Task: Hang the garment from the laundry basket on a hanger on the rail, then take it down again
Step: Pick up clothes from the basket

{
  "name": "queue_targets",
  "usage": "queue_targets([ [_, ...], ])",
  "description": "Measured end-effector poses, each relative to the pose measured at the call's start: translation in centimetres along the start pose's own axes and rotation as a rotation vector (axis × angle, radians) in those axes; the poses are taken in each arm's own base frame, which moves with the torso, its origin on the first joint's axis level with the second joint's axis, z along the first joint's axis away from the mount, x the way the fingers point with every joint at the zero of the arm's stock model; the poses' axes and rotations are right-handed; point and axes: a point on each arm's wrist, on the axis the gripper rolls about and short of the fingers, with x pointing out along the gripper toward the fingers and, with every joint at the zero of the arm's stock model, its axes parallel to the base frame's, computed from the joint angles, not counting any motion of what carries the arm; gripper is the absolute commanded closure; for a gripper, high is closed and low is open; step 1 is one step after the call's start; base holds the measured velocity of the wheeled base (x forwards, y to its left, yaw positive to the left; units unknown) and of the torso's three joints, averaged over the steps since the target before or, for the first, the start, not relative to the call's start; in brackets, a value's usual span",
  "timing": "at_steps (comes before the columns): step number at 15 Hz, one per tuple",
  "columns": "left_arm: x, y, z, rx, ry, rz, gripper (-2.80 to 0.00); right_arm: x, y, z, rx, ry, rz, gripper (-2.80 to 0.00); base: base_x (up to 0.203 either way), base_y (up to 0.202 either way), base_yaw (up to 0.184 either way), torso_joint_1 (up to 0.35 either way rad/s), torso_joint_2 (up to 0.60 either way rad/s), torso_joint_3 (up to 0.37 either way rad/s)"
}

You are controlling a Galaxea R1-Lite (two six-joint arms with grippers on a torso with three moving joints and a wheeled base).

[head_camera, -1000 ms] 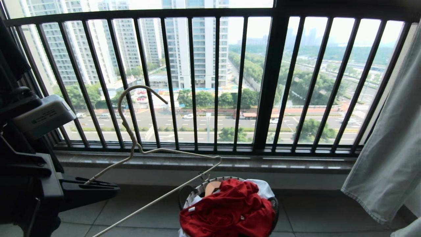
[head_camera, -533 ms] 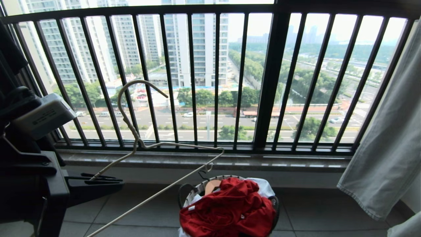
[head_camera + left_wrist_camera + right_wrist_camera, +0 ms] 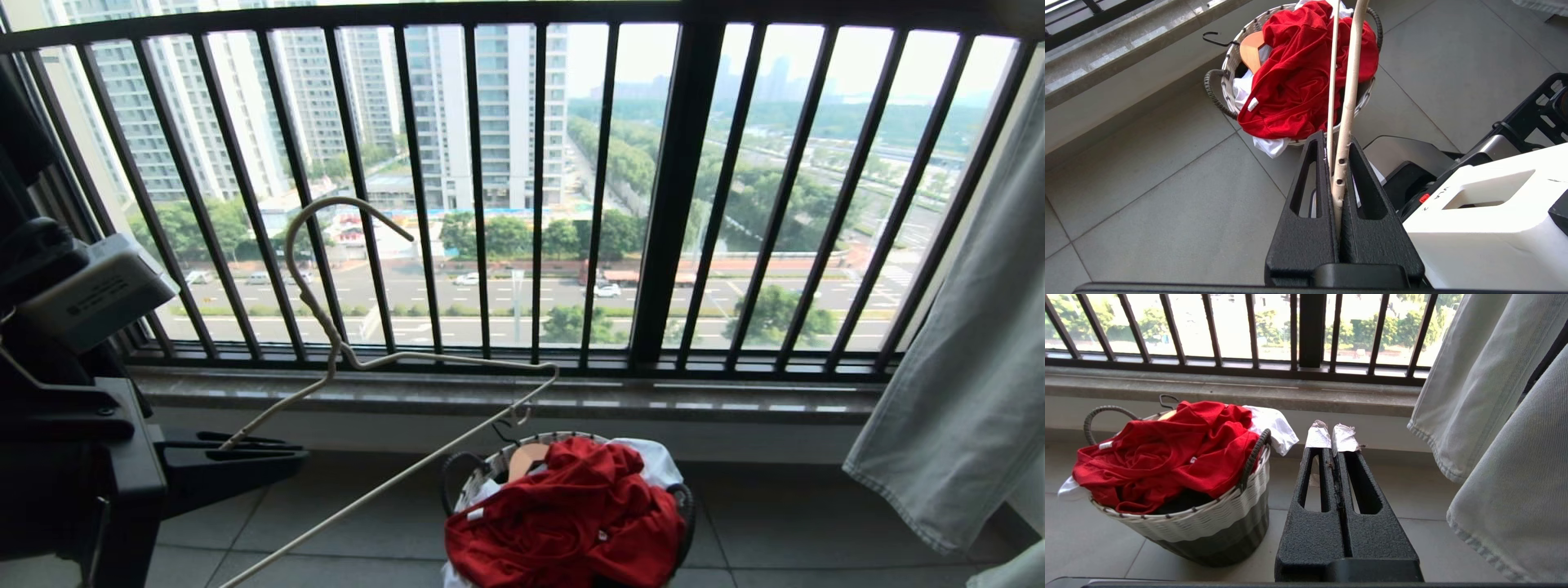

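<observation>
The red garment (image 3: 571,514) lies crumpled on top of the laundry basket (image 3: 482,482) on the tiled floor below the window. My left gripper (image 3: 298,459) is at the left, level with the basket, shut on the hanger (image 3: 343,359). This is a thin cream wire hanger whose long hook curves up in front of the window bars. In the left wrist view the hanger (image 3: 1349,94) runs out between the fingers toward the garment (image 3: 1298,73). My right gripper (image 3: 1331,435) is shut on nothing, just right of the basket (image 3: 1208,518). The rail is out of view.
The black barred window railing (image 3: 678,204) and a stone sill (image 3: 735,400) close off the far side. A pale grey-green garment (image 3: 963,367) hangs at the right. A light-wood hanger (image 3: 526,459) and white cloth (image 3: 1274,428) are also in the basket.
The whole head view has shifted slightly, so the camera moved. The hanger stays in my left gripper, held the same way. The garment and basket have not moved.
</observation>
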Motion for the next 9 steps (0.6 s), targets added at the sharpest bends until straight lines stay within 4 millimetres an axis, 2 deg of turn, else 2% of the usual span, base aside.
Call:
queue_targets([
  [9, -0.18, 0.0, 0.41, -0.019, 0.072, 0.003, 0.0, -0.01, 0.0, 0.03, 0.0, -0.001, 0.0, 0.0, 0.0, 0.0, 0.0, 0.005, 0.0, -0.192],
])
